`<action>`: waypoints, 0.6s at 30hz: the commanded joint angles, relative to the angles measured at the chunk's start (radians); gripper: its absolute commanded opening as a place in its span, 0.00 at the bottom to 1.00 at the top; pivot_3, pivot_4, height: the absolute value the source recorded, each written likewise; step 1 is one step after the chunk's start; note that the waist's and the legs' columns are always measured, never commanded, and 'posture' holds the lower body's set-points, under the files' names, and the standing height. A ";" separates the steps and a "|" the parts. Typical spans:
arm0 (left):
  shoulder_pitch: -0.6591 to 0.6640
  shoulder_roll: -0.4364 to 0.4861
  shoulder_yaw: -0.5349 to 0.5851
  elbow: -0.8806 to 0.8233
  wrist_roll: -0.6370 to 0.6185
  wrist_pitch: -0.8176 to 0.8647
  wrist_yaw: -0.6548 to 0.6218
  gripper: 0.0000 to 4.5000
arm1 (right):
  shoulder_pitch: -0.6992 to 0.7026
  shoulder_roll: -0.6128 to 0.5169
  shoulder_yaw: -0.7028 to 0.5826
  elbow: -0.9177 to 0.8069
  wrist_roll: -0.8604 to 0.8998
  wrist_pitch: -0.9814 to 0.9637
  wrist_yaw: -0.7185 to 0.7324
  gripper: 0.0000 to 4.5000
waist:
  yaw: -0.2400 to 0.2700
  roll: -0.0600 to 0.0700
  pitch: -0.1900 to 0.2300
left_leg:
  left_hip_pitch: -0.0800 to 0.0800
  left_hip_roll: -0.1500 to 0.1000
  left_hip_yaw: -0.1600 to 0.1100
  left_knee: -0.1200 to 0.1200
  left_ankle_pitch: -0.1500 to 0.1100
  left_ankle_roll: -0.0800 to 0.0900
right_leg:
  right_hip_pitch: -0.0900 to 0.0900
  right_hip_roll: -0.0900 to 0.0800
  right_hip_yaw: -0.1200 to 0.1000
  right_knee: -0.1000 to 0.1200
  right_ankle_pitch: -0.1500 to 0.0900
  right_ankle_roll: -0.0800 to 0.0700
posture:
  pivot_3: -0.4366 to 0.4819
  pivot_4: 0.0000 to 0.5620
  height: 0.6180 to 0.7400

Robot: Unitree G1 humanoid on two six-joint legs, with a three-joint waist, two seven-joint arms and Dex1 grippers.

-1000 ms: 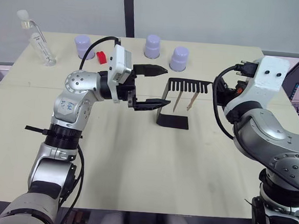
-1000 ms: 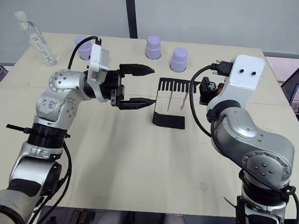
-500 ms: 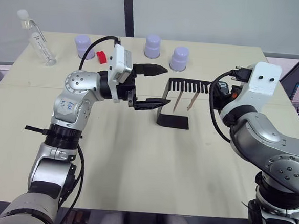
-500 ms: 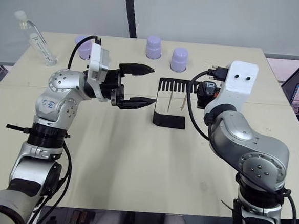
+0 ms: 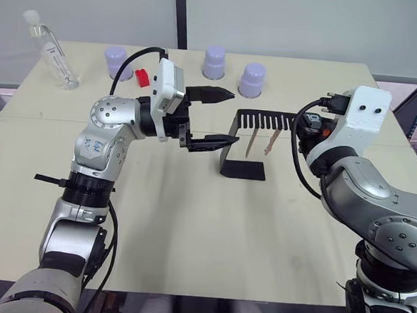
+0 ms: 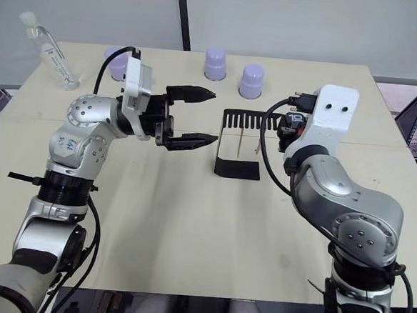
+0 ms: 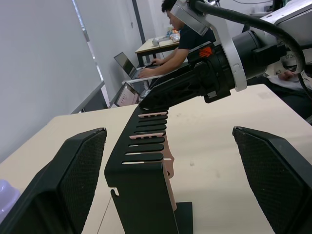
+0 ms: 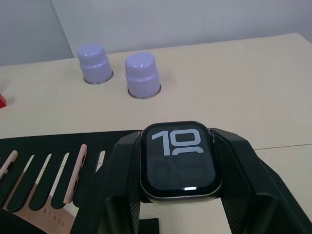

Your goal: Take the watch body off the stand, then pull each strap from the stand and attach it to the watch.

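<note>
Right wrist view: watch body [image 8: 178, 161] face-up, digits upright, clamped in right end effector [image 8: 178, 195].

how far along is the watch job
Partly done: the right gripper is shut on the watch, at the stand's top plate. In hand: the open left gripper hovers beside the stand. Left: both straps hang in the slots, neither attached.
</note>
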 commanded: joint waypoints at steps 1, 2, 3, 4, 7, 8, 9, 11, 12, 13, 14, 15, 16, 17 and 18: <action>-0.019 0.005 0.014 -0.034 -0.005 -0.005 0.000 1.00 | -0.025 -0.011 -0.016 -0.038 -0.016 0.008 0.029 0.35 | 0.000 0.000 0.000 | 0.000 0.000 0.000 0.000 0.000 0.000 | 0.000 0.000 0.000 0.000 0.000 0.000 | 0.48 0.27 0.99; -0.019 0.005 0.014 -0.034 -0.005 -0.005 0.000 1.00 | -0.026 -0.010 -0.018 -0.039 -0.017 0.011 0.030 0.35 | 0.000 0.000 0.000 | 0.000 0.000 0.000 0.000 0.000 0.000 | 0.000 0.000 0.000 0.000 0.000 0.000 | 0.48 0.27 0.99; -0.018 0.005 0.014 -0.035 -0.005 -0.004 0.000 1.00 | -0.026 -0.010 -0.020 -0.041 -0.018 0.014 0.031 0.35 | 0.000 0.000 0.000 | 0.000 0.000 0.000 0.000 0.000 0.000 | 0.000 0.000 0.000 0.000 0.000 0.000 | 0.48 0.27 0.99; -0.018 0.005 0.013 -0.035 -0.005 -0.005 0.000 1.00 | -0.027 -0.009 -0.022 -0.043 -0.018 0.016 0.031 0.35 | 0.000 0.000 0.000 | 0.000 0.000 0.000 0.000 0.000 0.000 | 0.000 0.000 0.000 0.000 0.000 0.000 | 0.48 0.27 0.99; -0.016 0.003 0.012 -0.037 -0.005 -0.007 -0.001 1.00 | -0.028 -0.005 -0.030 -0.050 -0.020 0.018 0.029 0.35 | 0.000 0.000 0.000 | 0.000 0.000 0.000 0.000 0.000 0.000 | 0.000 0.000 0.000 0.000 0.000 0.000 | 0.48 0.27 0.99; -0.016 0.002 0.012 -0.037 -0.006 -0.007 -0.001 1.00 | -0.028 -0.004 -0.032 -0.052 -0.021 0.018 0.028 0.35 | 0.000 0.000 0.000 | 0.000 0.000 0.000 0.000 0.000 0.000 | 0.000 0.000 0.000 0.000 0.000 0.000 | 0.48 0.27 0.99; -0.015 0.001 0.012 -0.038 -0.007 -0.007 -0.001 1.00 | -0.029 -0.004 -0.035 -0.054 -0.019 0.019 0.027 0.35 | 0.000 0.000 0.000 | 0.000 0.000 0.000 0.000 0.000 0.000 | 0.000 0.000 0.000 0.000 0.000 0.000 | 0.48 0.27 0.99; -0.015 0.000 0.012 -0.038 -0.007 -0.008 -0.001 1.00 | -0.031 -0.003 -0.041 -0.057 -0.016 0.016 0.026 0.35 | 0.000 0.000 0.000 | 0.000 0.000 0.000 0.000 0.000 0.000 | 0.000 0.000 0.000 0.000 0.000 0.000 | 0.48 0.27 0.99; -0.015 -0.001 0.011 -0.037 -0.007 -0.009 -0.001 1.00 | -0.031 -0.003 -0.043 -0.058 -0.014 0.015 0.026 0.35 | 0.000 0.000 0.000 | 0.000 0.000 0.000 0.000 0.000 0.000 | 0.000 0.000 0.000 0.000 0.000 0.000 | 0.48 0.27 0.99; -0.015 -0.001 0.011 -0.037 -0.007 -0.009 -0.001 1.00 | -0.031 -0.003 -0.045 -0.058 -0.013 0.015 0.027 0.35 | 0.000 0.000 0.000 | 0.000 0.000 0.000 0.000 0.000 0.000 | 0.000 0.000 0.000 0.000 0.000 0.000 | 0.48 0.27 0.99; -0.014 -0.002 0.010 -0.037 -0.007 -0.011 -0.002 1.00 | -0.031 -0.004 -0.047 -0.058 -0.010 0.016 0.027 0.35 | 0.000 0.000 0.000 | 0.000 0.000 0.000 0.000 0.000 0.000 | 0.000 0.000 0.000 0.000 0.000 0.000 | 0.48 0.27 0.99; -0.014 -0.003 0.010 -0.037 -0.007 -0.011 -0.002 1.00 | -0.030 -0.003 -0.049 -0.058 -0.006 0.016 0.026 0.35 | 0.000 0.000 0.000 | 0.000 0.000 0.000 0.000 0.000 0.000 | 0.000 0.000 0.000 0.000 0.000 0.000 | 0.48 0.27 0.99; -0.015 -0.004 0.010 -0.035 -0.006 -0.013 -0.002 1.00 | -0.030 -0.003 -0.052 -0.058 -0.002 0.016 0.024 0.35 | 0.000 0.000 0.000 | 0.000 0.000 0.000 0.000 0.000 0.000 | 0.000 0.000 0.000 0.000 0.000 0.000 | 0.48 0.27 0.99; -0.016 -0.005 0.010 -0.034 -0.006 -0.014 -0.002 1.00 | -0.029 -0.004 -0.053 -0.058 0.002 0.016 0.023 0.35 | 0.000 0.000 0.000 | 0.000 0.000 0.000 0.000 0.000 0.000 | 0.000 0.000 0.000 0.000 0.000 0.000 | 0.48 0.27 0.99; -0.016 -0.006 0.010 -0.033 -0.006 -0.014 -0.001 1.00 | -0.028 -0.004 -0.054 -0.059 0.005 0.017 0.021 0.35 | 0.000 0.000 0.000 | 0.000 0.000 0.000 0.000 0.000 0.000 | 0.000 0.000 0.000 0.000 0.000 0.000 | 0.48 0.27 0.99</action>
